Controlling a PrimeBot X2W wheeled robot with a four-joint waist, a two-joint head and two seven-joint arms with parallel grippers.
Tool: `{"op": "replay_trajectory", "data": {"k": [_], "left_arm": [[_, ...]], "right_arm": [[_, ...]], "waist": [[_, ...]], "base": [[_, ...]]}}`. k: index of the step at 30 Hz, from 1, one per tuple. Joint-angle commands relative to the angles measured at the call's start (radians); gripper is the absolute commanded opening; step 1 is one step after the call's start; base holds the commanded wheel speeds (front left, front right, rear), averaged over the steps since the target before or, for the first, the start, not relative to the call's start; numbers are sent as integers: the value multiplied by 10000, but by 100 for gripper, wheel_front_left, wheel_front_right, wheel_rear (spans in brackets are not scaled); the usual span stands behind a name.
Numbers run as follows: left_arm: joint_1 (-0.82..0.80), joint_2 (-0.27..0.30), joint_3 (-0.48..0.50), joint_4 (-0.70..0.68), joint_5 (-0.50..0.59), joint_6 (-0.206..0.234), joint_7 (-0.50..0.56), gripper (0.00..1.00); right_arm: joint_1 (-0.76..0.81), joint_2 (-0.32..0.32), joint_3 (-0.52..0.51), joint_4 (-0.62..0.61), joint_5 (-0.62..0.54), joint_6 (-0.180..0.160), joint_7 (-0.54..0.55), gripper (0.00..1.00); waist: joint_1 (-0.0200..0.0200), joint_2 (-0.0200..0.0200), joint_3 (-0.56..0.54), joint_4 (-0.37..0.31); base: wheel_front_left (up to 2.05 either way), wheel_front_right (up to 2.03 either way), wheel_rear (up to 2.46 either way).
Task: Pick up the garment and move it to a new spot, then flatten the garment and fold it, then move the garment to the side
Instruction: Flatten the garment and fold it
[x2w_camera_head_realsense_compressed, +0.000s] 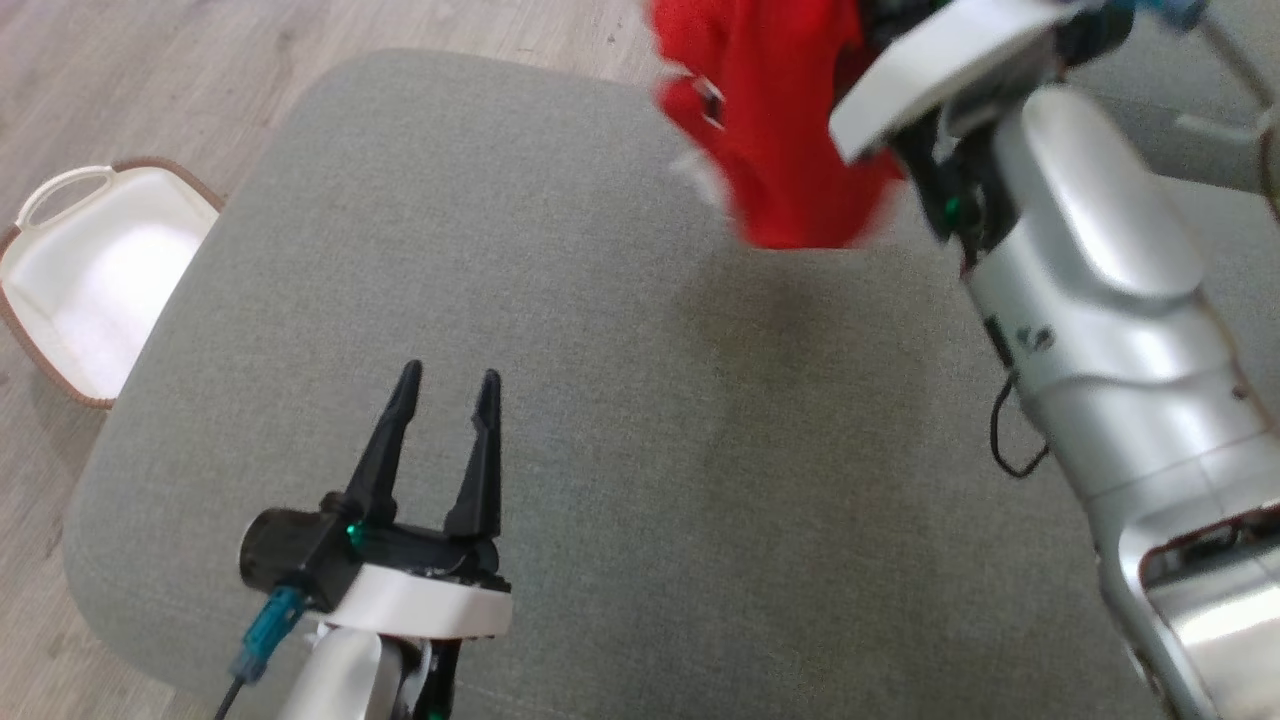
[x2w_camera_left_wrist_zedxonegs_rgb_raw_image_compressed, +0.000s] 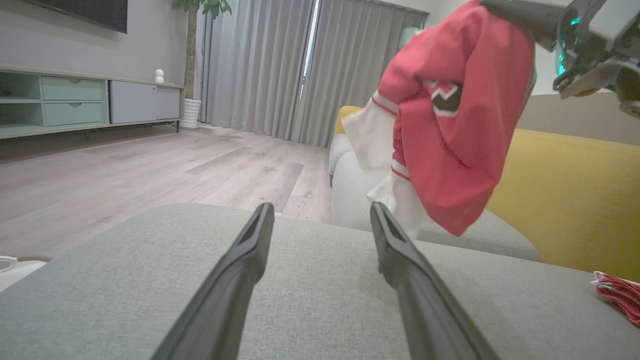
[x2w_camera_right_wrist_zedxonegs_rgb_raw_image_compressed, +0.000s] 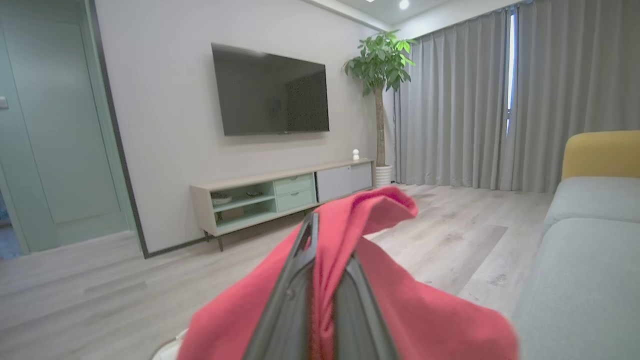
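Grey fabric sofa cushion was spread below; the red garment with white trim was hung above its far edge at one o'clock, pinched in the closed right jaws. The left jaws were held open, empty, at seven o'clock. Only a thin fold seemed caught; by a swing it could be pulled free and dropped bunched.

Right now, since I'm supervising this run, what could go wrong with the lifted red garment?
The garment hangs bunched from one pinch by the right pincer, so it may slip or land crumpled on the grey cushion. Its dangling white sleeves could also catch the open left pincer.
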Motion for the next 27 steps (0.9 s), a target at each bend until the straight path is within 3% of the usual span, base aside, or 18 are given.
{"op": "replay_trajectory", "data": {"k": [1,6,10,11,12,13,18,27], "left_arm": [[-267,5,431,-400,13,-43,-63,100],[-232,4,444,-483,72,-48,-63,100],[-310,4,375,-534,97,-52,-63,100],[-340,4,366,-541,105,-53,-63,100],[-340,4,366,-541,105,-53,-63,100],[-380,4,342,-539,115,-54,-63,100],[-610,3,217,-515,138,-57,-63,100],[-684,3,338,-559,237,-60,-63,100]], "right_arm": [[-446,183,-120,-244,402,-9,88,0],[88,-50,-763,529,706,-9,339,0],[1149,-783,-1269,1653,941,-9,1106,0],[1381,-1087,-1385,2136,809,-9,1313,60],[1381,-1087,-1385,2136,809,-9,1313,60],[1540,-1412,-1486,2599,568,-9,1354,100],[1683,-2418,-1910,4470,-729,-9,873,100],[1091,-2033,-2443,4914,-1952,-9,-1231,100]], "waist": [[3,-1,-50,-4],[3,-1,49,-139],[3,-1,286,-351],[3,-1,346,-420],[3,-1,346,-420],[3,-1,402,-474],[3,-1,555,-720],[3,-1,297,-1377]], "base": [[0,0,0],[0,0,0],[0,0,0],[0,0,0],[0,0,0],[0,0,0],[0,0,0],[0,0,0]]}}
